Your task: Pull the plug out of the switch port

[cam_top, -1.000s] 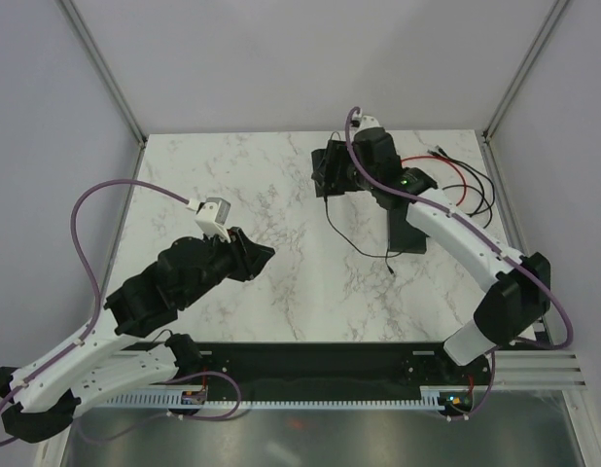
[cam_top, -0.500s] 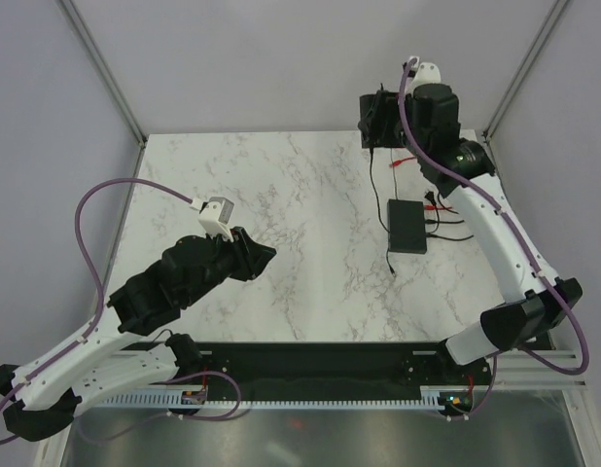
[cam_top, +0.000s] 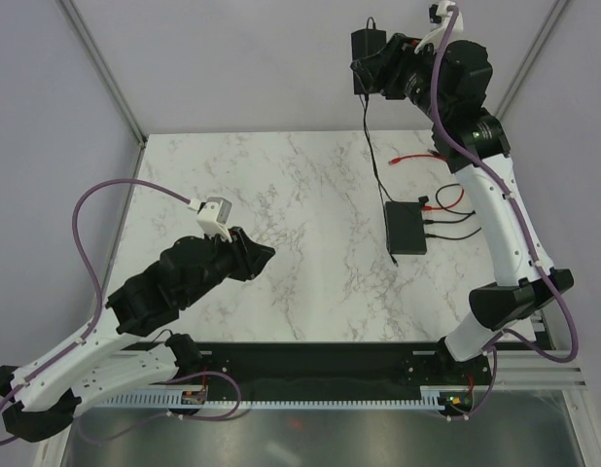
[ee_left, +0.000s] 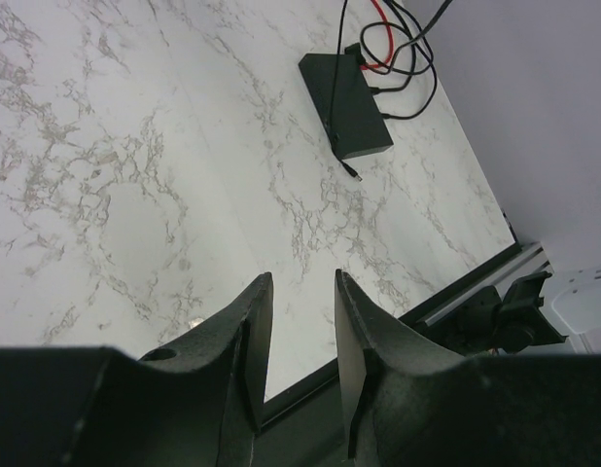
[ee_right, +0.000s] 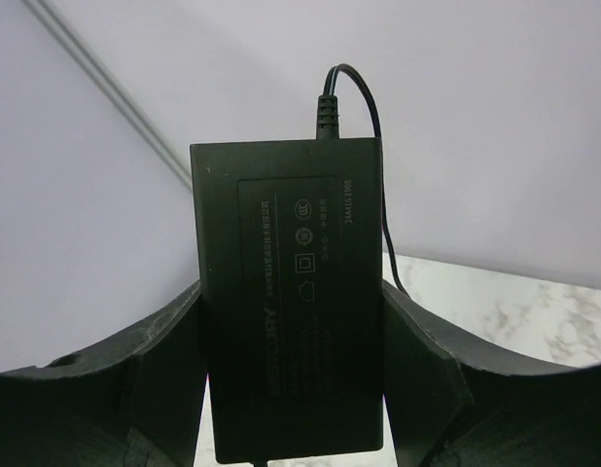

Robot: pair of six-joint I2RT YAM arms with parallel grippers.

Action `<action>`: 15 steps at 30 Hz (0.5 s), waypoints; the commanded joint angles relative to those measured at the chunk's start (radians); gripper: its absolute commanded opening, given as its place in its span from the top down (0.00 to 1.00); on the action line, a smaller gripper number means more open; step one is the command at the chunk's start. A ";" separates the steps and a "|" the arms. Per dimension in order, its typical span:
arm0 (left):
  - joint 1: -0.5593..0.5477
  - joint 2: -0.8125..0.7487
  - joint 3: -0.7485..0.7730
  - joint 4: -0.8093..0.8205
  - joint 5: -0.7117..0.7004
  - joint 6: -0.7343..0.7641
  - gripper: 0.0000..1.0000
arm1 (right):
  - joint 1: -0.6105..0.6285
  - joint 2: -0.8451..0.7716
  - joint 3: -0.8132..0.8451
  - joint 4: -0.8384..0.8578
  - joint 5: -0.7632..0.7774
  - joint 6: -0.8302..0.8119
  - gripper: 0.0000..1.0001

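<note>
At 3 o'clock on the table (cam_top: 281,185) lies the switch (cam_top: 406,228). The plug (cam_top: 392,264) at its 6 o'clock end looks already free: light, rigid, on limp cord (ee_right: 327,115), best pinched by its body. Overhead, the right gripper (cam_top: 380,70) clamps the adapter (ee_right: 291,302); the left gripper (ee_left: 300,284) hangs half-spread, empty.

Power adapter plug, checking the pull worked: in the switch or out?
Out: the plug of the power adapter lies free beside the switch, in no port.
</note>
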 commanded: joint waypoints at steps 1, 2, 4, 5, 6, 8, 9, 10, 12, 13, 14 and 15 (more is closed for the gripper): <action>-0.001 -0.021 0.015 0.004 -0.039 -0.005 0.61 | 0.005 0.016 0.071 0.222 -0.148 0.133 1.00; 0.001 -0.029 0.018 0.005 -0.039 -0.003 0.61 | 0.007 0.027 0.120 0.241 -0.157 0.145 1.00; 0.001 -0.033 0.019 0.002 -0.045 -0.003 0.61 | 0.013 0.052 0.189 0.261 -0.173 0.193 1.00; 0.001 -0.038 0.019 0.001 -0.047 -0.003 0.61 | 0.021 0.058 0.203 0.301 -0.182 0.216 1.00; 0.001 -0.039 0.021 -0.001 -0.048 -0.005 0.61 | 0.024 0.067 0.209 0.332 -0.194 0.237 1.00; -0.001 -0.046 0.022 0.001 -0.048 -0.008 0.61 | 0.036 0.073 0.214 0.414 -0.213 0.280 1.00; 0.001 -0.046 0.022 -0.001 -0.047 -0.009 0.61 | 0.041 0.085 0.219 0.432 -0.216 0.293 1.00; 0.001 -0.047 0.024 -0.002 -0.048 -0.009 0.61 | 0.044 0.093 0.228 0.447 -0.220 0.306 1.00; 0.001 -0.050 0.027 -0.005 -0.048 -0.009 0.61 | 0.060 0.102 0.229 0.484 -0.219 0.340 1.00; -0.001 -0.052 0.028 -0.008 -0.048 -0.012 0.61 | 0.067 0.105 0.229 0.492 -0.217 0.345 1.00; 0.001 -0.052 0.028 -0.010 -0.048 -0.014 0.61 | 0.083 0.105 0.228 0.505 -0.213 0.340 1.00; 0.001 -0.055 0.030 -0.010 -0.050 -0.014 0.61 | 0.094 0.105 0.229 0.505 -0.207 0.334 1.00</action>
